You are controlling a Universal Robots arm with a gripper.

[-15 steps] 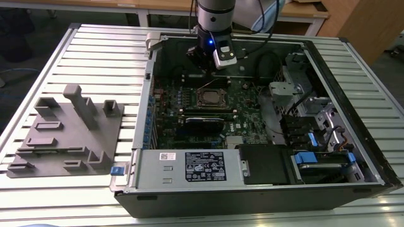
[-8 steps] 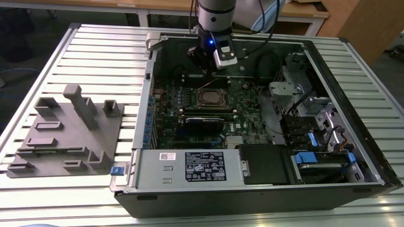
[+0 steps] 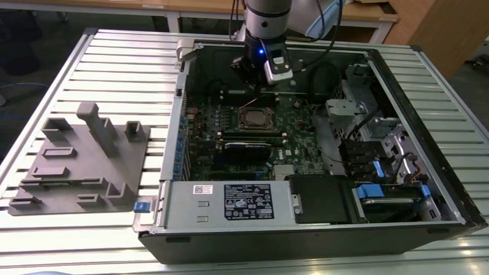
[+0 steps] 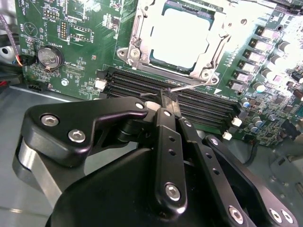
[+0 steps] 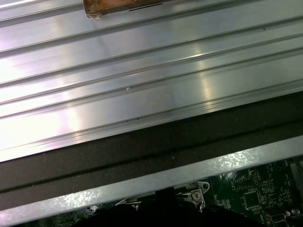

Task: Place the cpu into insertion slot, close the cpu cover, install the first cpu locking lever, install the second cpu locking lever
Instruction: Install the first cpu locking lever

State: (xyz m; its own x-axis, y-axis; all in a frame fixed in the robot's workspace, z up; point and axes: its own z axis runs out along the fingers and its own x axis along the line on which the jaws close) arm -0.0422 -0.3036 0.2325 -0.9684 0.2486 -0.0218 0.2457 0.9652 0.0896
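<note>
While the cpu lay under the closed cpu cover, the gripper hung just beside it, fingers together; tips seemingly touching a locking lever.

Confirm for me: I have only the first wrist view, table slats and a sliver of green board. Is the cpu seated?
Observer: Yes; in the second wrist view the cpu shows its silver top through the cpu cover, which lies down around it.
Operator: Where is the gripper?
Observer: The gripper, fingers together, has its tip beside a thin silvery lever at the cover's edge.
Operator: And the arm?
Observer: In the exterior view the arm stands over the open computer case.
</note>
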